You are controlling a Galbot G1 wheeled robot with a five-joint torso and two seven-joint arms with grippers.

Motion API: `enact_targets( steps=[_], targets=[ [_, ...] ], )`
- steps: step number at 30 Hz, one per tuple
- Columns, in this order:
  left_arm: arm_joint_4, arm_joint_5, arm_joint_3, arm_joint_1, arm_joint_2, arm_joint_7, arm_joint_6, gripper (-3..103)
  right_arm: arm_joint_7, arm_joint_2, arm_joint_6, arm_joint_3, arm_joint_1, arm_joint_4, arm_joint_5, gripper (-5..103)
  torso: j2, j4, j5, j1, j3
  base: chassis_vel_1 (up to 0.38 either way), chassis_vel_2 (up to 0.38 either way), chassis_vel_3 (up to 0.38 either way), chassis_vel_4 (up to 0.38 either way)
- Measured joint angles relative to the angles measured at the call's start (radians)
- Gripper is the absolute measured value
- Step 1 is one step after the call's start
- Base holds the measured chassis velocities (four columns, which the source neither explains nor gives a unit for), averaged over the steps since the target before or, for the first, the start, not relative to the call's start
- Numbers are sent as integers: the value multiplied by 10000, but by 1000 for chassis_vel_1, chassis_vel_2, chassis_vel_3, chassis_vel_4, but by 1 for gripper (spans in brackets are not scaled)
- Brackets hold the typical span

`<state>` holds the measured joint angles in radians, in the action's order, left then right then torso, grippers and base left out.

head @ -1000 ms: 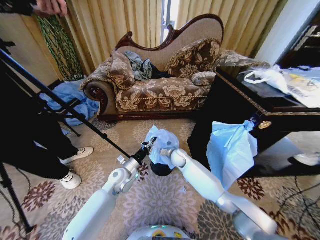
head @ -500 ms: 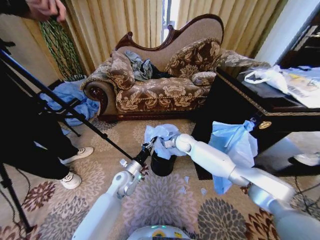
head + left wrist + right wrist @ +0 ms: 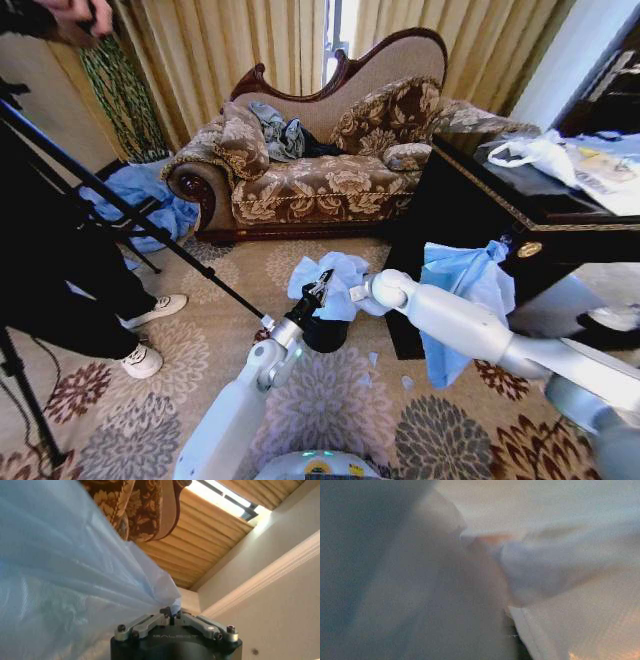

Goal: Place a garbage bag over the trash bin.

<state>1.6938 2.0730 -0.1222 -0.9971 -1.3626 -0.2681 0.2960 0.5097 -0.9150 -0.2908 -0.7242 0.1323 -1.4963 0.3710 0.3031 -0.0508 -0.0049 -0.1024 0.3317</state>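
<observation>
Garbage bag (image 3: 333, 280): thin light-blue plastic, bunched over the top of the trash bin (image 3: 325, 334), which stands on the patterned carpet (image 3: 330, 400) in front of the floral sofa (image 3: 320, 160). Part of the bin's black side shows below the plastic.

Left gripper (image 3: 322, 284): positioned at the near-left edge of the bag, above the bin rim. In the left wrist view the left gripper (image 3: 171, 614) has its fingertips pressed together on a fold of the bag (image 3: 75, 592), which spreads away from the pinch point.

Right gripper (image 3: 356, 293): positioned at the right side of the bag, touching the plastic. The right wrist view is covered by blurred pale film at close range; whether these fingers are open or closed cannot be determined.

Dark cabinet (image 3: 470, 215): stands to the right of the bin. A second bunch of light-blue plastic (image 3: 462, 300) hangs at its front, behind the right arm.
</observation>
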Motion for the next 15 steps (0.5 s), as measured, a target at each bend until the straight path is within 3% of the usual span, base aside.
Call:
enact_targets(
  steps=[3,7,15],
  targets=[
    [-796,-187,-93,206,-223,-537,195,0,-244,-422,-189,142,305,159,-235,0,0,4,1,0,1,0,0,0,0],
    [-1670,-648,-279,219,-266,-1186,349,0,-562,-1596,-279,489,669,1164,-102,0,0,4,-1,0,1,0,0,0,0],
    [-1609,-935,-546,-190,326,-1544,392,0,-580,-3216,4,668,664,2981,606,0,-1,6,-1,0,1,0,0,0,0]
  ],
)
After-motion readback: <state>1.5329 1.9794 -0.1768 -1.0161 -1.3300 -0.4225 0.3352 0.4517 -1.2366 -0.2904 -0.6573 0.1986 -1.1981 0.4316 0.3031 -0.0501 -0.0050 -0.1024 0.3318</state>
